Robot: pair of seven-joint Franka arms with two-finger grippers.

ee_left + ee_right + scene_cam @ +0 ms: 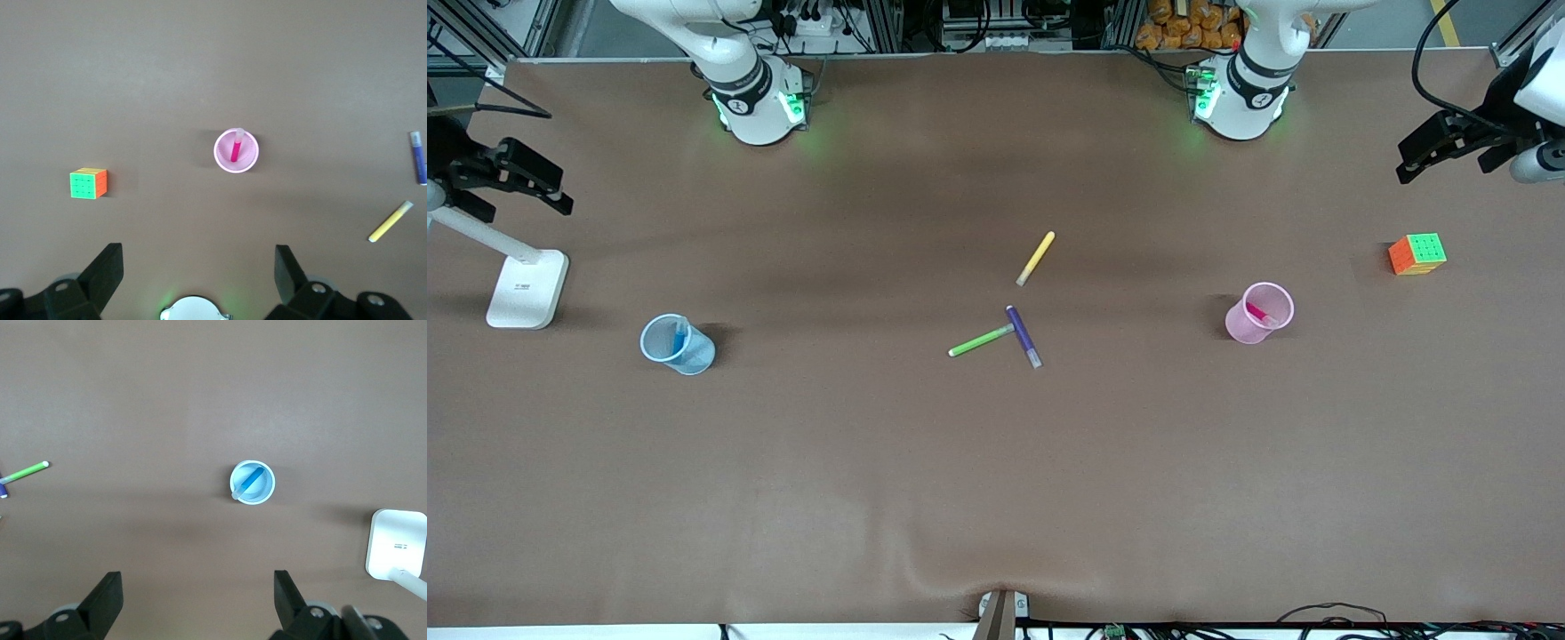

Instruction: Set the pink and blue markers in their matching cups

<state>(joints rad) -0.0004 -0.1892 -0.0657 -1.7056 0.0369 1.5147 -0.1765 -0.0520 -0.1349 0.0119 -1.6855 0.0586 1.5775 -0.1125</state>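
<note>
Brown table (996, 462) fills the picture, and the pink cup (1259, 313) is the landmark for everything here. It stands upright toward the left arm's end, and the pink marker (1260, 313) is in it, leaning against the wall, pale cap up at the rim as the left wrist view shows. High over the table's edge at that same end hangs the left gripper (197, 267), fingers (107, 267) spread wide, nothing between them, arm waiting. Over the table's edge at the right arm's end, well apart from the pink cup, the right gripper (198, 590) hangs with its jaws gaping just as wide and empty too, arm parked.

A white lamp base (527, 288) sits well apart from the pink cup, at the right arm's end. The blue cup (677, 344) stands near that base, slightly nearer the front camera than the pink cup, with the blue marker (679, 338) inside, slanted across it.

The puzzle cube (1417, 254), green and orange faces showing, rests near the pink cup, closer to the left arm's end and farther from the camera.

Between the two cups lie three loose pens: the yellow marker (1036, 258) alone, then the purple marker (1024, 336) and green marker (981, 340), tips touching.
</note>
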